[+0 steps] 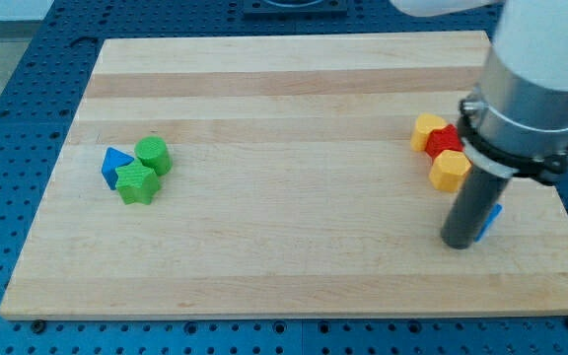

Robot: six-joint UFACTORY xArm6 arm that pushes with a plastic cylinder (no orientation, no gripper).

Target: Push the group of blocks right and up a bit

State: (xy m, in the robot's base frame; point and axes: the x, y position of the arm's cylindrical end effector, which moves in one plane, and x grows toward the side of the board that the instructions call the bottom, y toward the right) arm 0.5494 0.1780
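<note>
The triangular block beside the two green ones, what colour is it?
Blue, seen in the camera view.

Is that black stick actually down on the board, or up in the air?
Down, it seems. My tip meets the wooden board at the view's right, beside a blue block, below the yellow and red ones.

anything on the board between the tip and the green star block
No, in the camera view only bare wood lies between my tip and the green star block; the other blocks sit off that line.

pale wooden board (294, 197) with smooth, matt grain stripes; green star block (137, 183) looks matt plastic.
</note>
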